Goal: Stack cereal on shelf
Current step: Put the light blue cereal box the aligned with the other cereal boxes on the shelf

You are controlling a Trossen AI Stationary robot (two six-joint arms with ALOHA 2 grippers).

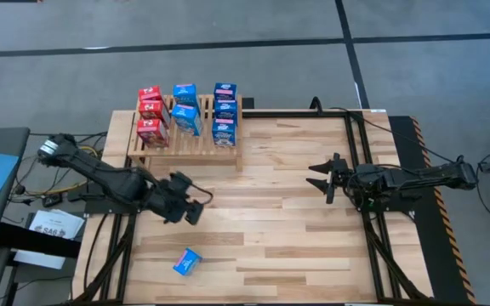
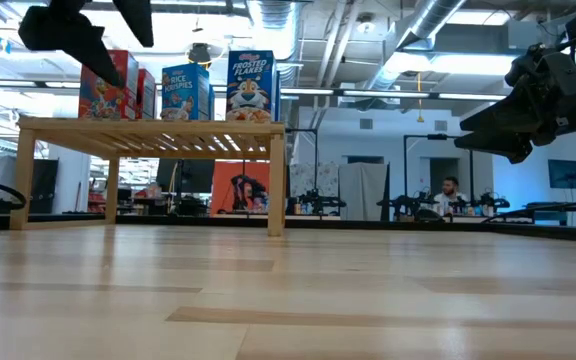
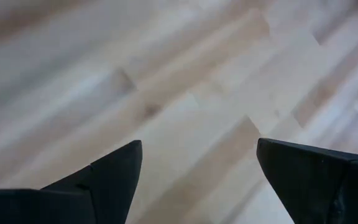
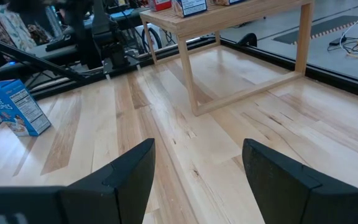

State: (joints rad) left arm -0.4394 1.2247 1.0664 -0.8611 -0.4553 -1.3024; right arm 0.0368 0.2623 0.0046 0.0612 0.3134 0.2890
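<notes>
On the low light-wood slatted shelf [image 1: 185, 144] at the table's far left I count eight small cardboard cereal boxes [image 1: 185, 109], three red in the left column, two blue in the middle and what look like three blue on the right, though the overhead view packs them tightly. One more small blue cereal box [image 1: 188, 262] lies alone on the pale plank tabletop [image 1: 279, 229] near the front edge, left of centre. My left gripper [image 1: 196, 206] hangs over bare planks between shelf and stray box, its dark fingers [image 3: 110, 177] spread apart and holding nothing. My right gripper [image 1: 320, 178] waits at the table's right side, pointing toward the shelf, fingers parted, also empty.
</notes>
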